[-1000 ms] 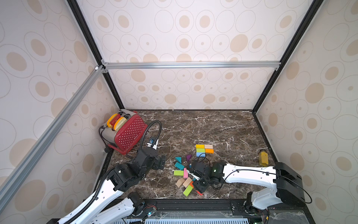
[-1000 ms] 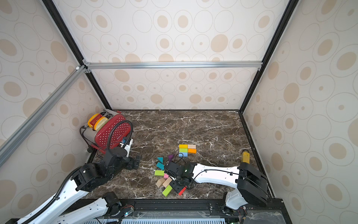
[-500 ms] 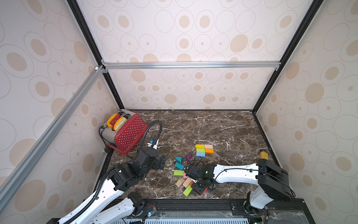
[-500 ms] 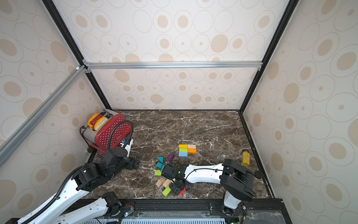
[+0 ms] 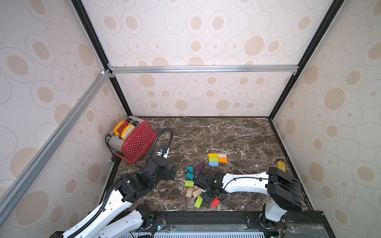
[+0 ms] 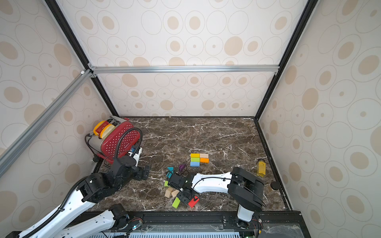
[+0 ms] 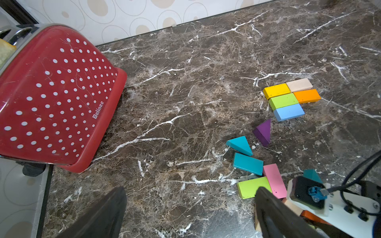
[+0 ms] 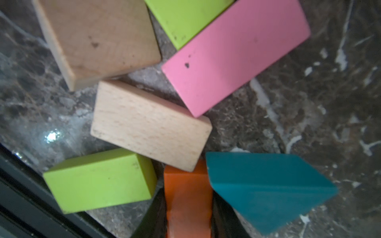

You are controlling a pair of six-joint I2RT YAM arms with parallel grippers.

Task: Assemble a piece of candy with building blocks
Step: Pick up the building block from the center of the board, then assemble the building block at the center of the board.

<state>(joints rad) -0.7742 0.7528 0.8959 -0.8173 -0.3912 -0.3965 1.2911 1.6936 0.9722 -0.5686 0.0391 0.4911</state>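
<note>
Right gripper, now clenching its jaws on the orange block near the bench's front edge, is readying a lift; left gripper is idling released.

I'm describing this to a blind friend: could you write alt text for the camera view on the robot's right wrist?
Close-up from above of the right gripper, closed on an orange block among loose wooden blocks on a dark marble table. Around it lie a teal wedge, two plain tan blocks, a pink block and two lime green blocks.
</note>
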